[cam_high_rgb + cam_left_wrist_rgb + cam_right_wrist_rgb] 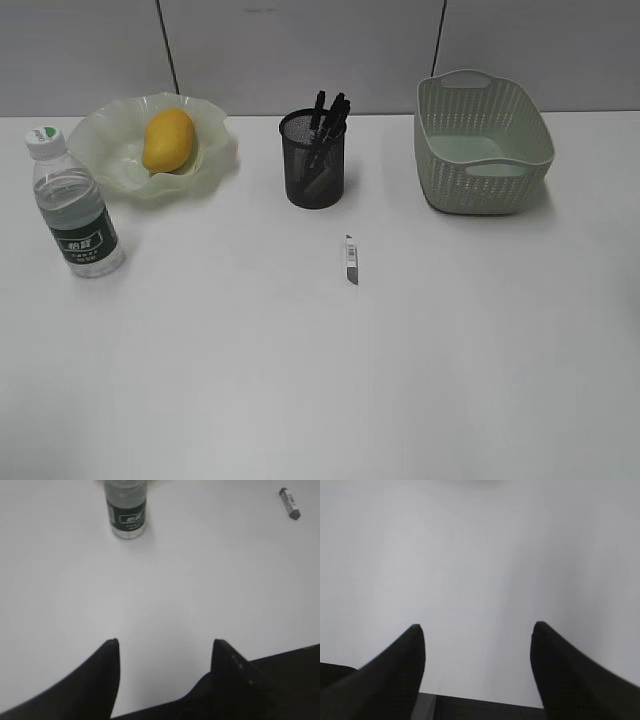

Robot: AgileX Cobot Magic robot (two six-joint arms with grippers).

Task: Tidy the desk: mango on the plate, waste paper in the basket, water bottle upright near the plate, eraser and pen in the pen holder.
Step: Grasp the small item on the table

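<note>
The yellow mango (168, 139) lies in the pale green ruffled plate (112, 150) at the back left. The water bottle (74, 206) stands upright in front of the plate, and its label end (126, 511) shows in the left wrist view. Black pens (328, 113) stick out of the black mesh pen holder (315, 162). A small grey and white eraser (351, 260) lies flat on the desk (300, 380) in front of the holder, also showing as the eraser (289, 502) at that view's top right. The waste paper is out of view. My left gripper (166, 642) and right gripper (477, 626) stand open over bare desk, holding nothing.
The pale green basket (483, 140) stands at the back right; its inside shows no contents from this angle. A grey wall runs behind the desk. Neither arm appears in the exterior view.
</note>
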